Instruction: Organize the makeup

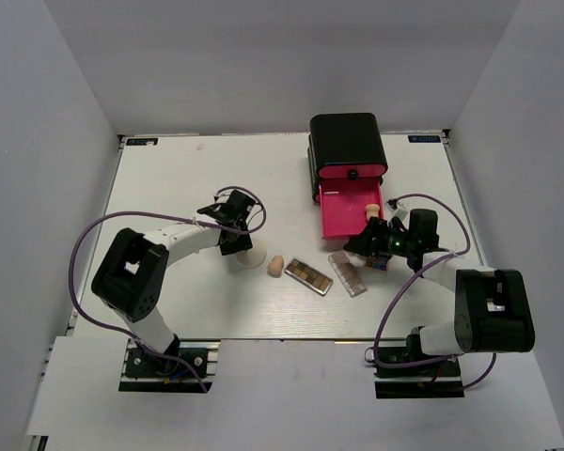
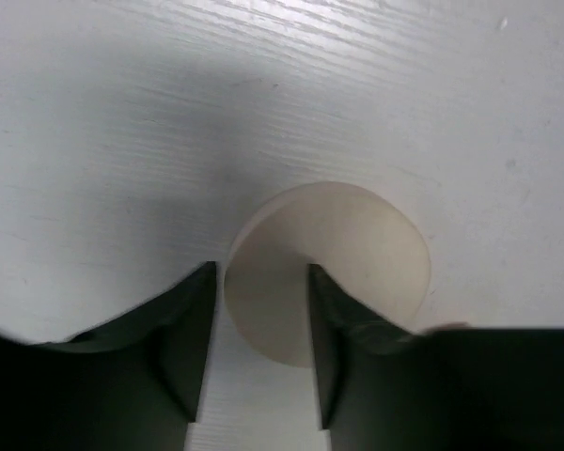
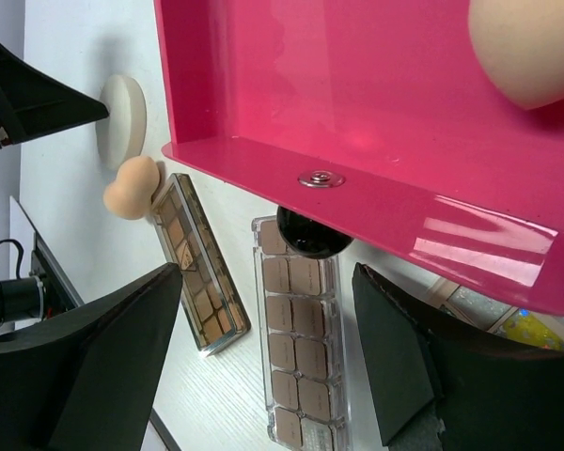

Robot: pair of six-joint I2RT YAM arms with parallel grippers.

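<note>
The round cream puff (image 1: 250,256) lies flat on the table. My left gripper (image 1: 235,237) hangs right over it, closing; in the left wrist view its gripper (image 2: 260,348) straddles the puff's (image 2: 343,254) left part. One beige egg sponge (image 1: 275,267) lies beside the brown palette (image 1: 308,276) and the clear pinkish palette (image 1: 347,273). The other sponge (image 1: 369,209) sits in the open pink drawer (image 1: 343,221). My right gripper (image 3: 263,357) is open wide above the clear palette (image 3: 301,348). The small multicolour palette (image 3: 517,324) peeks out below the drawer. The lavender stick is out of view.
The black box (image 1: 346,136) with pink drawers stands at the back right, its lower drawer pulled out toward my right gripper (image 1: 371,240). The drawer's black knob (image 3: 310,235) overhangs the clear palette's far end. White walls enclose the table.
</note>
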